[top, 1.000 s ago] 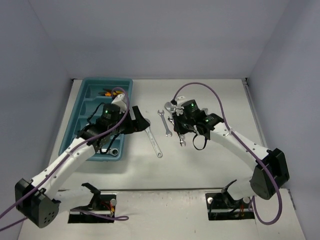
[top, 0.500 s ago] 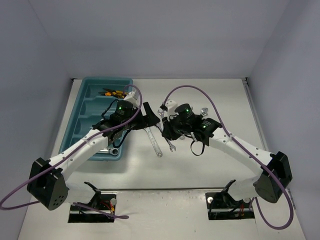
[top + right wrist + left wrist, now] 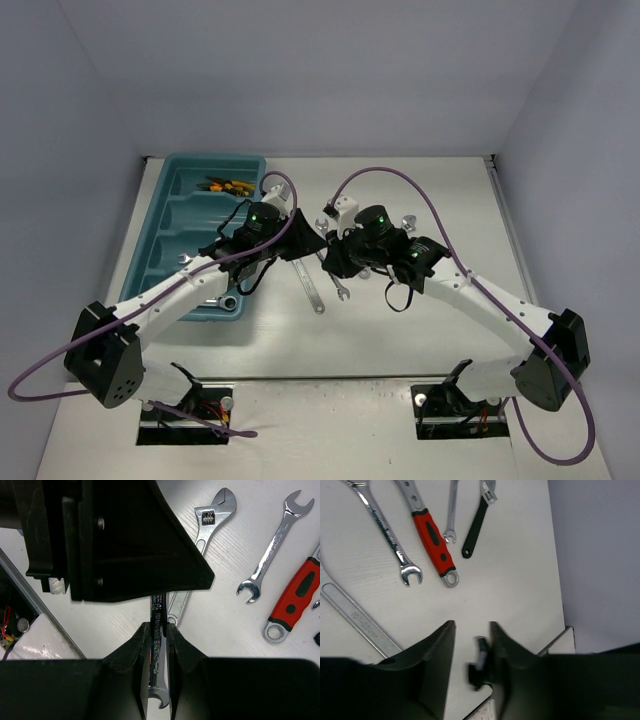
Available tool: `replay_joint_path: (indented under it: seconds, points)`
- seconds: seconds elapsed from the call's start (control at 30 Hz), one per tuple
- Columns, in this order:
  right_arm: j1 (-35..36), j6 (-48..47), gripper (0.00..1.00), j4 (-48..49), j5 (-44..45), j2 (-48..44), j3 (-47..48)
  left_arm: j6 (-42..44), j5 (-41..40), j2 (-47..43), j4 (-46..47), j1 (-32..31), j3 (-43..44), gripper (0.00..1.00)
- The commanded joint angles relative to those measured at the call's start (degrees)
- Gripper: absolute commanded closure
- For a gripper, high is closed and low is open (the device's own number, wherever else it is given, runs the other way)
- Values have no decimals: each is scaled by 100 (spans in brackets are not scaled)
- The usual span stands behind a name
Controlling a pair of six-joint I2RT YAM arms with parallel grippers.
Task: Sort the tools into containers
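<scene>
The sorting looked barely under way. In the teal tray (image 3: 165, 245) at the left of the table (image 3: 420, 190), I could make out some orange-handled tools (image 3: 225, 185) in the farthest compartment. The ring end of a wrench (image 3: 229, 301) showed at the near end, half hidden under the left arm. The compartments between them seemed bare as far as I could see. Most of the tools lay out on the table beside the tray: a long wrench (image 3: 355, 617), an adjustable wrench (image 3: 215, 517), a red-handled wrench (image 3: 432, 537), a black-handled tool (image 3: 476, 522) and two plain spanners near them. The right pincer (image 3: 157, 635) was clenched on a slim combination wrench (image 3: 158, 645), held clear of the table near the middle, its open end pointing back toward the wrist. The left pincer (image 3: 470, 640) hung just in front of it with its fingers closing around the wrench. To my eye a hand-over was being set up so the left arm could carry that wrench to the tray. Nearly all the sorting was left to do.
</scene>
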Motion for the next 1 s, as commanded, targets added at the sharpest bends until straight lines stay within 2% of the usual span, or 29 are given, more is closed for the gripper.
replay_joint_path:
  seconds: [0.0,0.07,0.23,0.3,0.33,0.37,0.5,0.73,0.87,0.97]
  points:
    - [24,42,100,581,-115,-266,88,-276,138,-89,680,-56,262,84]
    - [24,63,100,623,-111,-275,59,-327,122,-135,727,-56,194,100]
    - [24,81,100,658,-70,-258,49,-399,1,-268,816,-32,63,100]
    - [24,79,85,658,-45,-266,78,-379,-84,-355,789,5,32,100]
    - [24,72,70,658,-15,-272,91,-366,-105,-403,735,67,24,100]
    - [24,72,49,658,51,-291,118,-339,-131,-490,622,206,17,100]
    - [-3,28,30,632,321,-383,154,-249,-78,-773,237,765,-20,100]
    - [-116,55,29,632,530,-573,-46,31,78,-1416,-404,3052,-228,100]
    - [-163,75,29,632,579,-612,-186,188,-188,-1390,-542,3838,-302,100]
    - [-237,96,29,623,656,-649,-275,243,-409,-1142,-322,4179,-400,100]
